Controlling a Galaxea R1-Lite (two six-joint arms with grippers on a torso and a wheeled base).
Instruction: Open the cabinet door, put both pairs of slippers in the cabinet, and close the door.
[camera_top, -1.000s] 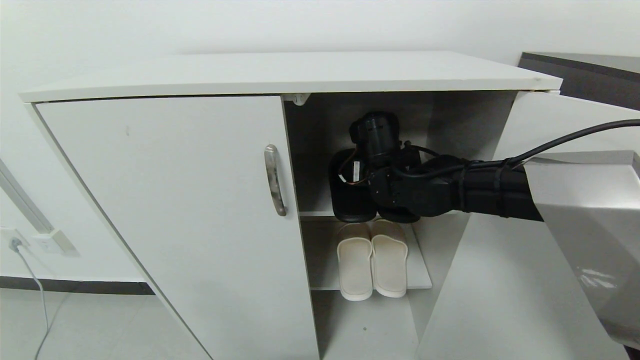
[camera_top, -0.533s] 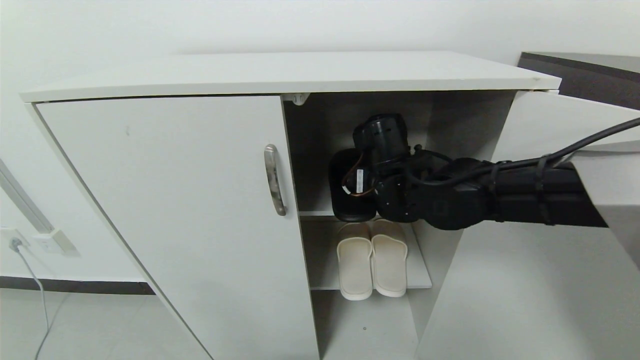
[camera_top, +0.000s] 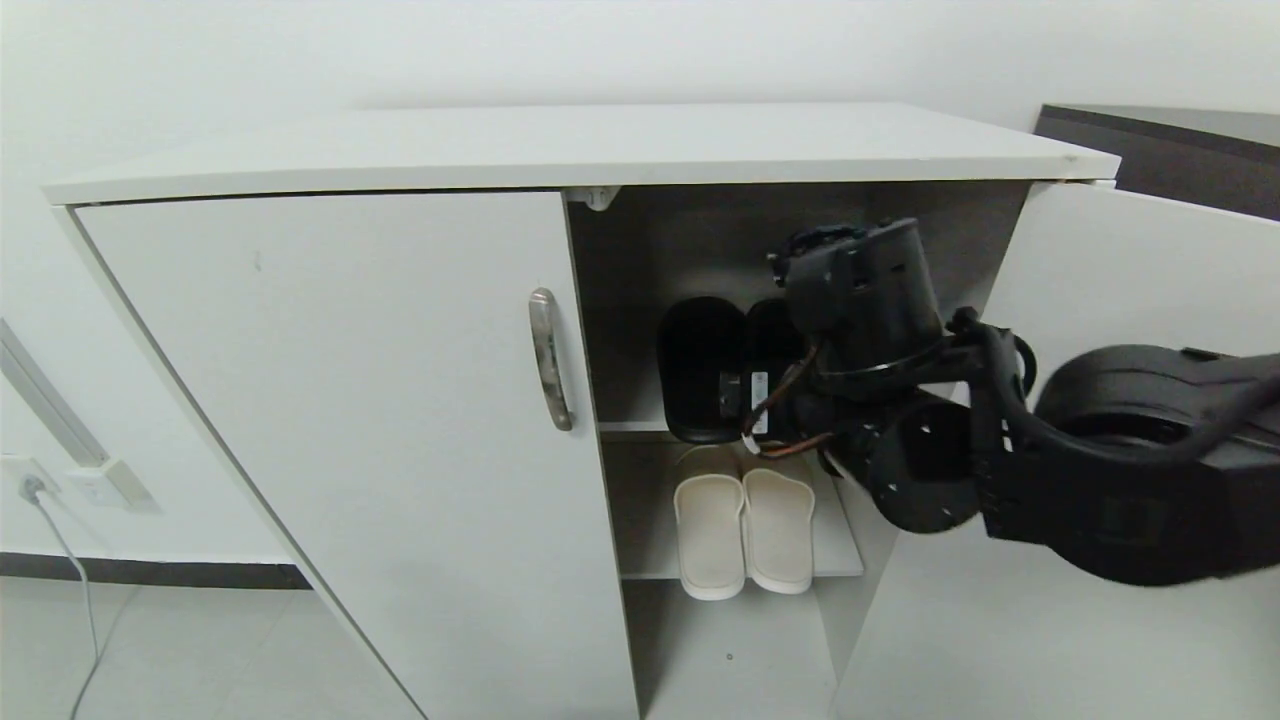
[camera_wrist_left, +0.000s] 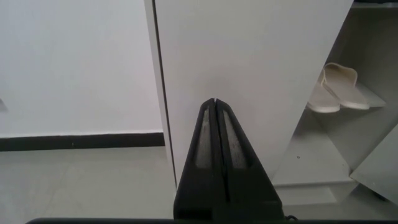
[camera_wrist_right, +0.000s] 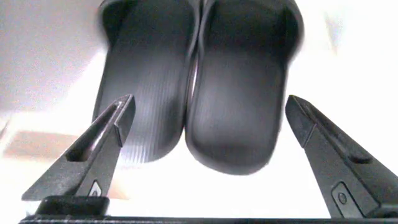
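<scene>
- The black slippers (camera_wrist_right: 193, 81) are seen lying side by side and touching on the upper shelf (camera_top: 630, 427) of the cabinet (camera_top: 600, 140), toes inward, heels at the shelf's front edge.
- The right tool (camera_wrist_right: 209, 102) is held just in front of those heels with its fingers spread wide and nothing between them. The pair is judged to be released already, the wide spread serving to clear both heels at once.
- The white slippers (camera_top: 745, 530) are laid as a pair on the lower shelf (camera_top: 840, 560), their heels slightly past its front edge.
- The right door (camera_top: 1100, 270) is swung open, and the right arm is placed between it and the opening.
- The left door (camera_top: 330, 400) is shut, its handle (camera_top: 548, 360) untouched.
- The left tool (camera_wrist_left: 214, 102) is held with fingers pressed together and empty, low before the left door, probably parked out of the way.
- Only the closing is judged to remain. The arm must be cleared first, and the overhanging heels may be caught by the door.
</scene>
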